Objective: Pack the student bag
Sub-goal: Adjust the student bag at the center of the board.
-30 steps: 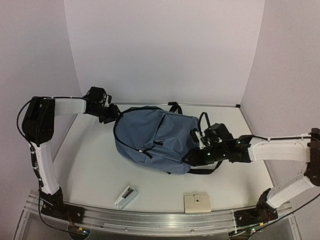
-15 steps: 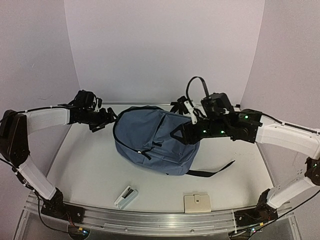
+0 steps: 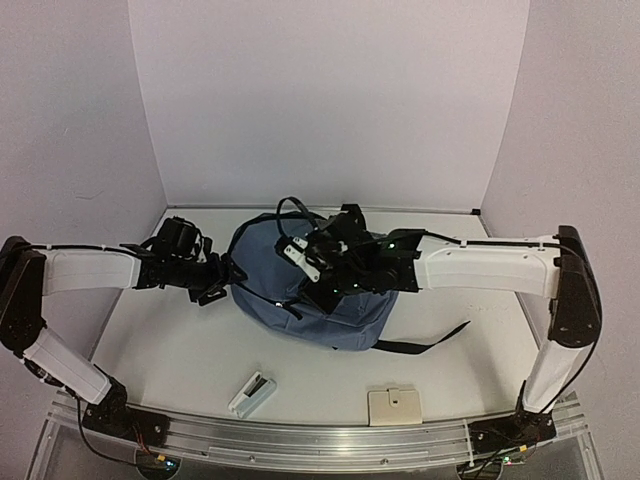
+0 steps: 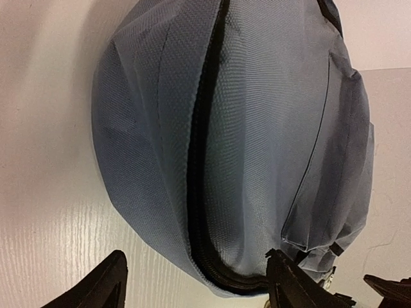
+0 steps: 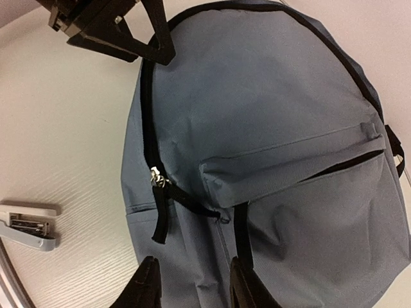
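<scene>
A slate-blue bag [image 3: 262,262] lies at mid-table, front pocket [image 5: 302,199] up. Its main zip [image 4: 204,147] is drawn shut, so the contents are hidden, and the pocket's mouth gapes as a dark slit. At the bag's rounded left end, the left gripper [image 4: 194,255] has its fingers spread wide on either side of the zip seam, gripping nothing. The right gripper [image 5: 192,262] hovers over the bag's middle, partly open, with only fabric showing between its fingers. A black strap [image 3: 425,342] trails right. A stapler [image 3: 252,392] and a beige pad [image 3: 394,405] sit near the front edge, and bare table [image 3: 170,345] lies on both sides.
</scene>
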Controlling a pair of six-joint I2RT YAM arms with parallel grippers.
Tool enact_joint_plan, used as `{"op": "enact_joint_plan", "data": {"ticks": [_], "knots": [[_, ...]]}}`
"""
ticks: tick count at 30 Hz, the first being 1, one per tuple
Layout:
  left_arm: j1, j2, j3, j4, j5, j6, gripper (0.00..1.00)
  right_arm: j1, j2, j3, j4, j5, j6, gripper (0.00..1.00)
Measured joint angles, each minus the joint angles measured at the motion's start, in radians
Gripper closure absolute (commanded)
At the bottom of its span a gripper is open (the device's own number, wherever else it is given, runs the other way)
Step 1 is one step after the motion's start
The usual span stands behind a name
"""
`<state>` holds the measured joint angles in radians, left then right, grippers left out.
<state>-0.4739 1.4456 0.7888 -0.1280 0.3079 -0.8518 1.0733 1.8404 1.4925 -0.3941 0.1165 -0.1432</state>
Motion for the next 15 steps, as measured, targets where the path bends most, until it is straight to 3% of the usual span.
{"op": "enact_joint_plan", "data": {"ticks": [11, 15], "knots": [[-0.012, 0.0, -0.033, 0.063, 0.017, -0.04, 0.55, -0.001, 0.162, 0.095, -0.041, 0.141, -0.083, 0.76], [-0.012, 0.0, -0.039, 0.077, 0.02, -0.043, 0.66, -0.001, 0.184, 0.106, -0.047, 0.182, -0.097, 0.83]]}}
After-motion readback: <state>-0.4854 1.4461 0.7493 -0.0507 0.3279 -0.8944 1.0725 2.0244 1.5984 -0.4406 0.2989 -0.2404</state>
